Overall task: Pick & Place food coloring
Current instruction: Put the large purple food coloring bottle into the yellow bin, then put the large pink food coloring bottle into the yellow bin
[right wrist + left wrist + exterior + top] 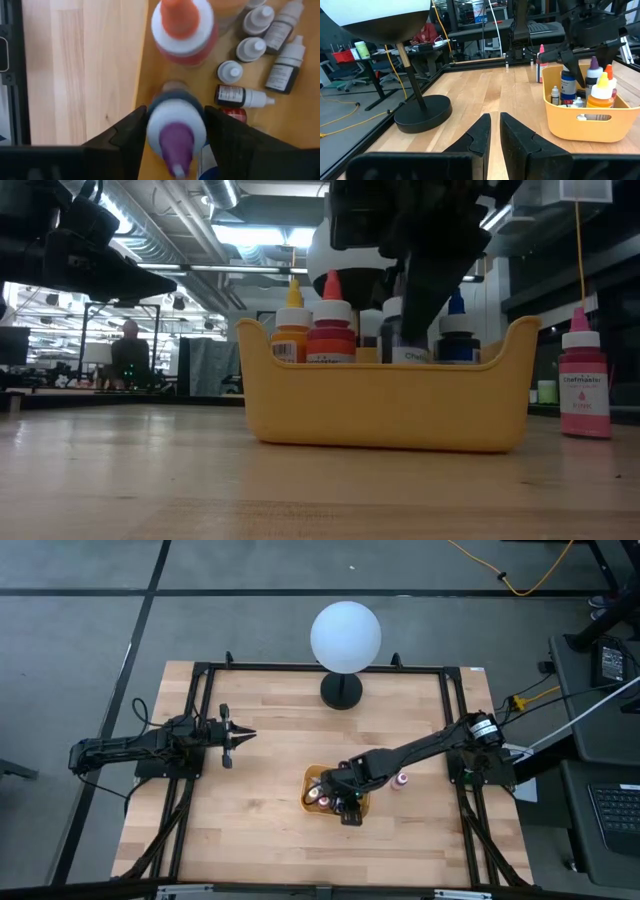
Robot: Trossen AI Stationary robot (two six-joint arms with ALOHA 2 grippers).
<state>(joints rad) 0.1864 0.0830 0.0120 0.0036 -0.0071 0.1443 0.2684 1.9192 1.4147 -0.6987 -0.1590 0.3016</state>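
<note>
While right gripper (175, 132) fingers clamp purple-tipped bottle (175, 135) in yellow bin (385, 405), move straight, avoid red bottle (182, 30). Left gripper (492, 132) idle, nearly closed.

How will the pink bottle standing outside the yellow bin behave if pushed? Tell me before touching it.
The pink bottle is tall and narrow, standing upright alone on the table, so a high push would probably tip it. Its round body would likely roll once down. It looks like plastic, so probably light and not fragile.
</note>
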